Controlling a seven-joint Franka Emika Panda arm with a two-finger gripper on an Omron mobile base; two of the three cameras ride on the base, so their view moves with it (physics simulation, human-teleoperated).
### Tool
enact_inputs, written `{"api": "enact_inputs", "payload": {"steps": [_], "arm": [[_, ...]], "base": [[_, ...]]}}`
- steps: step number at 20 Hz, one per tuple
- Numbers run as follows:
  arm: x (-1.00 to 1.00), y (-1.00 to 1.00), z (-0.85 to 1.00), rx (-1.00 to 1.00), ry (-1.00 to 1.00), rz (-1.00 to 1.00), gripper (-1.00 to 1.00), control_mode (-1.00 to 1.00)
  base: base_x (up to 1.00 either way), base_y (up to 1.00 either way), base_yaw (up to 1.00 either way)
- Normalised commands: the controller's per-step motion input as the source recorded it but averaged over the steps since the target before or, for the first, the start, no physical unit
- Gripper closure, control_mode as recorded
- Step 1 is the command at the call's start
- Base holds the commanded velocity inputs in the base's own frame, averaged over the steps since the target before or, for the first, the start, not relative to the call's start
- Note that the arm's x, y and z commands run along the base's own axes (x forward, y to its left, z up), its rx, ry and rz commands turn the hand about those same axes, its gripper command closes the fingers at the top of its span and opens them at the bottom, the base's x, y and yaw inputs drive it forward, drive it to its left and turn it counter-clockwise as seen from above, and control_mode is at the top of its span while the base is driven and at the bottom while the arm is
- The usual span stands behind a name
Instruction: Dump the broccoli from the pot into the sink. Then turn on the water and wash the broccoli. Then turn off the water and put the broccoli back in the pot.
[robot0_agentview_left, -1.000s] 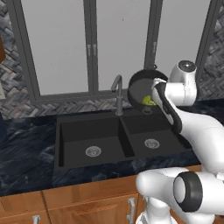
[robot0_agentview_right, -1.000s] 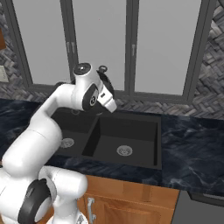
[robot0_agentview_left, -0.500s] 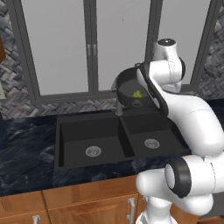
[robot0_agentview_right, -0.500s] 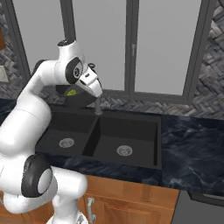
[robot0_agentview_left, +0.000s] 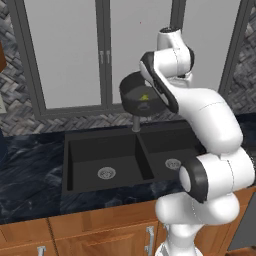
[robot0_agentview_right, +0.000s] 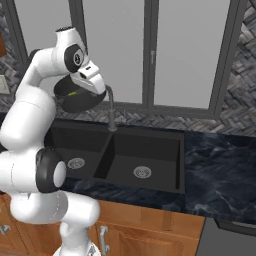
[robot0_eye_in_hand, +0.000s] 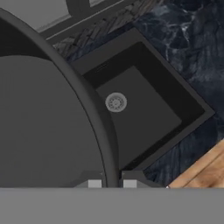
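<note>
carrying the pot (robot0_agentview_left: 141, 100) left since the earlier frame, the raised arm holds it above the sink (robot0_agentview_left: 125, 160); gripper (robot0_eye_in_hand: 112, 183) clamped on its rim, broccoli (robot0_agentview_left: 144, 97) inside.

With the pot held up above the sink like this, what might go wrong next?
The pot is gripped only at its rim by the gripper, so it may slip or swing as it tips further. It hangs right beside the faucet, so a knock looks possible. The broccoli sits above the left basin of the sink, so it may bounce onto the counter.
</note>
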Motion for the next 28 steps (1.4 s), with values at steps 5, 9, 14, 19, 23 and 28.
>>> {"api": "enact_inputs", "payload": {"steps": [5, 9, 14, 19, 23, 28], "arm": [[0.27, 0.52, -0.14, -0.17, 0.01, 0.01, 1.00, -1.00], [0.05, 0.46, 0.00, -0.14, 0.01, 0.00, 1.00, -1.00], [0.08, 0.41, 0.09, -0.09, 0.00, 0.00, 1.00, -1.00], [0.13, 0.36, 0.16, -0.08, 0.00, 0.00, 1.00, -1.00], [0.16, 0.28, 0.12, -0.11, 0.00, 0.00, 1.00, -1.00], [0.10, 0.29, 0.02, -0.18, 0.00, 0.00, 1.00, -1.00]], "base": [[0.00, 0.00, 0.00], [0.00, 0.00, 0.00], [0.00, 0.00, 0.00], [0.00, 0.00, 0.00], [0.00, 0.00, 0.00], [0.00, 0.00, 0.00]]}}
